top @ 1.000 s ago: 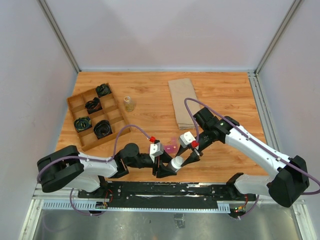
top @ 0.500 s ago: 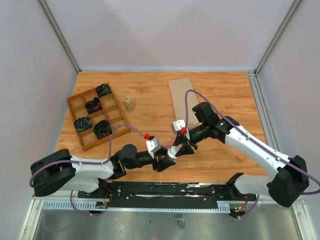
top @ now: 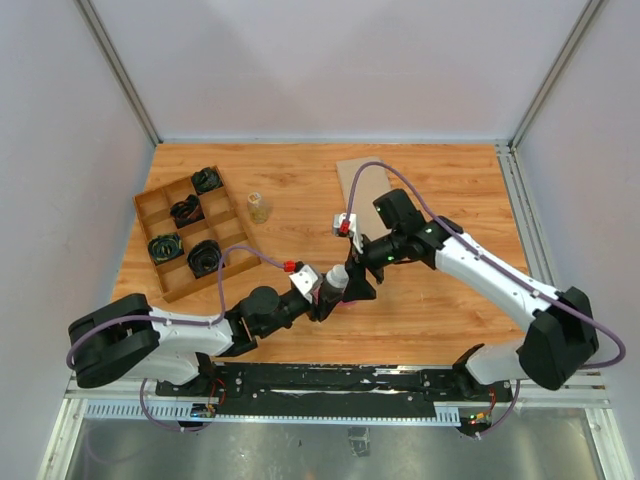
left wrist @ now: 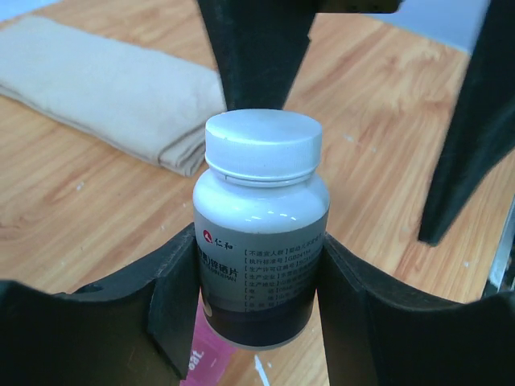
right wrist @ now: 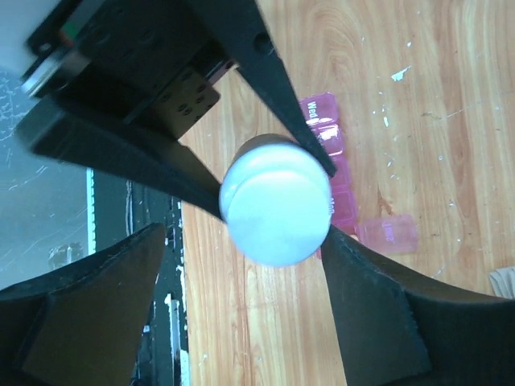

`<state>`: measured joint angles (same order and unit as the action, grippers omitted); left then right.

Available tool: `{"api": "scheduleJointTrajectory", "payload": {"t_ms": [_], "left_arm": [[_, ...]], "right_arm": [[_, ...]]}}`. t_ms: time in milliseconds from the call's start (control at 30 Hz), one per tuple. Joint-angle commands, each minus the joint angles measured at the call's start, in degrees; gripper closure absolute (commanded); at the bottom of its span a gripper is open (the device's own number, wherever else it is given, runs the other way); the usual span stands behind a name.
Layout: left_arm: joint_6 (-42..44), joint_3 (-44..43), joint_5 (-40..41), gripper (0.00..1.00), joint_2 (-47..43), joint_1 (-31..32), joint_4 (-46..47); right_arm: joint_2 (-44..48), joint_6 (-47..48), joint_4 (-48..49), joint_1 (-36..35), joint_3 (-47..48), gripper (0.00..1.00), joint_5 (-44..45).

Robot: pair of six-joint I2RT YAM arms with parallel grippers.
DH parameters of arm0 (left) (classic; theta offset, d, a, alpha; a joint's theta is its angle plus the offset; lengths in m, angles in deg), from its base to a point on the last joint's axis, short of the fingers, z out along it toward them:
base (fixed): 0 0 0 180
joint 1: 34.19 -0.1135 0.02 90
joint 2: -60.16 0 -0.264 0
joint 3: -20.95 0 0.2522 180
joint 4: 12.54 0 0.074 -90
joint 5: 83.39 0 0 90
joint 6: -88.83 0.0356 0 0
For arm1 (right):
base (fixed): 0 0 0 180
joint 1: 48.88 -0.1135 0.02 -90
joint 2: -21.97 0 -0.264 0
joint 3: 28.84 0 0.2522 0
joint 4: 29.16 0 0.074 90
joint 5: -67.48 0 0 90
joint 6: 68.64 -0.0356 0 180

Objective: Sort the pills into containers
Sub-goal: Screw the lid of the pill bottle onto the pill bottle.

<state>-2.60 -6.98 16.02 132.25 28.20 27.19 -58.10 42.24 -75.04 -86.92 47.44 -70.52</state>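
Near the front middle of the tabletop (top: 300,170), the left gripper (left wrist: 259,241) has its jaws closed on the sides of one white pill bottle (left wrist: 259,201), holding it tilted with its white cap on. The right gripper (right wrist: 245,237) sits over that cap with its two fingers (right wrist: 88,314) spread wide, one on each side. The far finger stands well off the cap; the other is just beside it, and nothing is gripped.

Under the bottle lies one pink strip of containers (right wrist: 326,137), flat on the wood. One lid near the strip's end stands open. The bottle hides part of the strip, so its compartments cannot be counted; from above only a sliver of pink shows.

Behind the grippers lies one folded tan cloth (top: 355,185), and the right arm's cable arches over it. One small clear vial (top: 259,207) stands left of the cloth. Further left sits one wooden divided tray (top: 230,225) holding four black items (top: 205,258), each in its own compartment.
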Motion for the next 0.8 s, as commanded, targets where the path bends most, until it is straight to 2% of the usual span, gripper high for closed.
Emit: {"api": "scheduleJointTrajectory", "payload": {"t_ms": [0,233,333,400,467,533,600,667,767], "left_arm": [[-0.5,1.4,2.4,1.0,0.8,0.0,11.6],[-1.9,4.9,-3.9,1.0,-1.4,0.0,14.2],[-2.2,5.1,-9.6,1.0,-3.6,0.0,12.4],[-2.5,4.6,-16.3,1.0,-4.9,0.1,10.3],[-2.8,3.9,-23.1,1.0,-5.4,0.0,8.4],[-3.1,2.6,-29.5,1.0,-5.2,0.0,5.9],[-2.5,1.0,-34.2,1.0,-4.4,0.0,3.4],[-1.3,-0.3,-37.1,1.0,-3.3,0.0,1.8],[0.2,-2.2,-40.2,1.0,-1.7,-0.1,0.5]], "right_arm": [[6.9,0.1,-3.4,3.0,0.5,0.17,-4.1],[13.4,4.9,-4.0,7.8,-1.0,0.07,-8.2],[15.5,9.3,-4.1,8.0,-2.0,0.07,-11.9],[16.7,12.9,-4.2,8.0,-3.3,0.06,-16.5],[17.7,19.5,-6.2,7.9,-4.7,0.0,-22.7],[18.7,27.5,-9.4,7.8,-6.1,0.01,-27.9],[20.2,31.7,-9.7,7.8,-8.1,0.01,-30.9],[21.0,36.6,-11.2,7.6,-9.6,0.01,-32.1],[19.8,47.3,-18.6,7.2,-8.8,0.01,-30.2]]}}
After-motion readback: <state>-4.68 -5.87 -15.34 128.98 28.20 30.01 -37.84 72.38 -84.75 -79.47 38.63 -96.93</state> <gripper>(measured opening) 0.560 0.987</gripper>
